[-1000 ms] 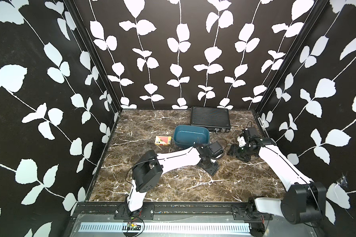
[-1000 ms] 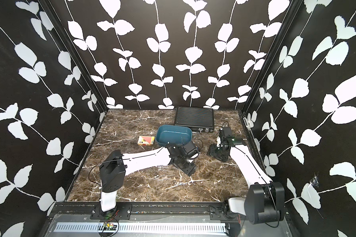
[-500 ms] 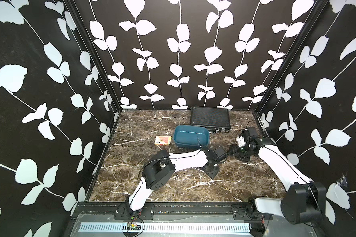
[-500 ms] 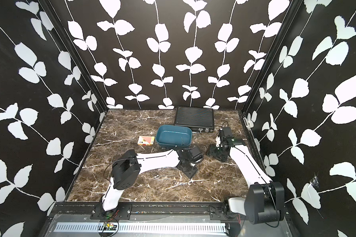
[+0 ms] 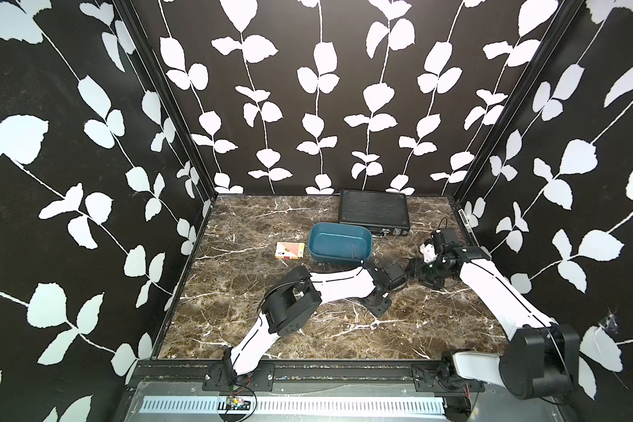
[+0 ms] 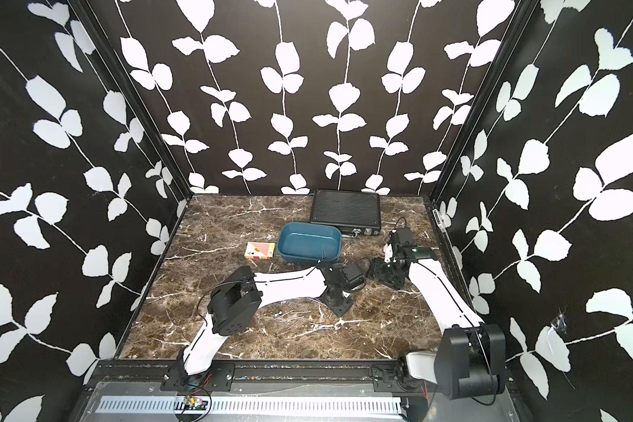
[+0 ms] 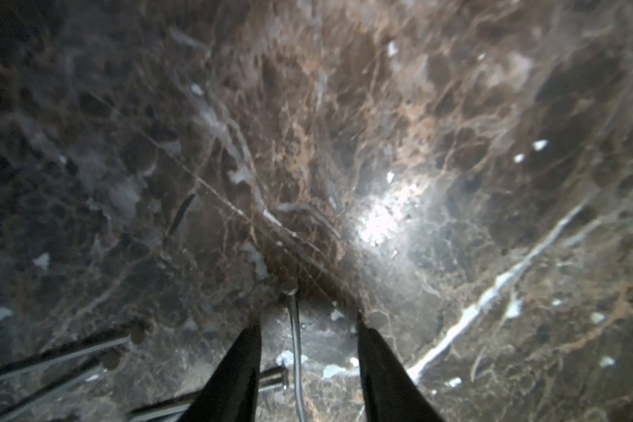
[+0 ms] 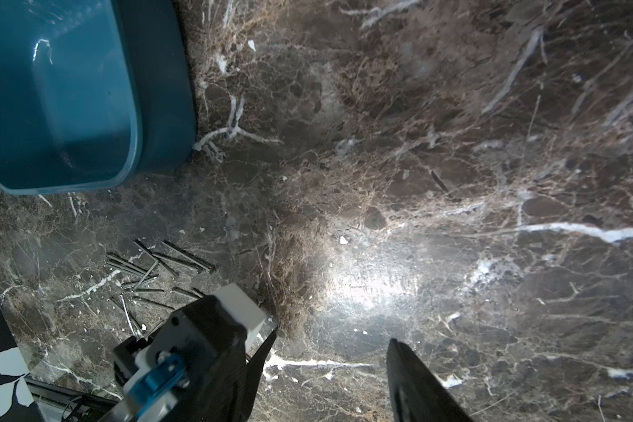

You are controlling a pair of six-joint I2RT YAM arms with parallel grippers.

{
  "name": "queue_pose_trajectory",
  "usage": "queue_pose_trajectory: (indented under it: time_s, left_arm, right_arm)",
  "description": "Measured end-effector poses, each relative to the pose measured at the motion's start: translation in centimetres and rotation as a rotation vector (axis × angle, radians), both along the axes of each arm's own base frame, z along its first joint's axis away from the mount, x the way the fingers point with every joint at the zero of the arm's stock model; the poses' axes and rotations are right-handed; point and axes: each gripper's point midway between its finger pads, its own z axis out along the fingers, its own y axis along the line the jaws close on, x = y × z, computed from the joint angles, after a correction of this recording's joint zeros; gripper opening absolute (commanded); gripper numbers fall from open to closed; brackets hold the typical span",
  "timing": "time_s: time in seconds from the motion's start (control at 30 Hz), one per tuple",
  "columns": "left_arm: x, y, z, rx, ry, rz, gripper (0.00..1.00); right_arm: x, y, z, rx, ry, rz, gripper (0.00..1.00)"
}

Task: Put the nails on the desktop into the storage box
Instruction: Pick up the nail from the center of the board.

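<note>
Steel so thin worries me: one nail (image 7: 296, 349) lies on the desktop (image 7: 380, 146) between the parted fingers of my left gripper (image 7: 307, 325), untouched, and it may roll or slip out flat when they shut. My right gripper (image 8: 331, 336) hangs open. The storage box (image 5: 329, 243) stands near.

The storage box (image 5: 340, 246) sits on the desktop (image 5: 256, 219), behind its middle; a case (image 5: 373, 212) lies just behind it, to the right; a card box (image 5: 290, 251) lies just left; nails (image 8: 147, 274) lie scattered in front; a few lie inside the box.
</note>
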Motion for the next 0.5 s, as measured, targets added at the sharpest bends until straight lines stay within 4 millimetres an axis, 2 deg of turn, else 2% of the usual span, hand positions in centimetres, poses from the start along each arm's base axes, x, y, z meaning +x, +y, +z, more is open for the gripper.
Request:
queue_pose_trajectory:
  time_s: [0.13,0.37,0.5]
  left_arm:
    - [0.17,0.24,-0.11,0.019,-0.009,-0.004,0.27]
    - [0.77,0.67,-0.14,0.045,-0.033,-0.008,0.0]
    - [0.81,0.64,-0.16,0.05,-0.032,-0.013,0.0]
  right_arm:
    - [0.12,0.03,0.05,0.002,-0.005,0.001,0.64]
    - [0.34,-0.01,0.13,0.003,-0.015,-0.002,0.64]
    - [0.38,-0.1,0.25,0.003,-0.019,-0.005,0.64]
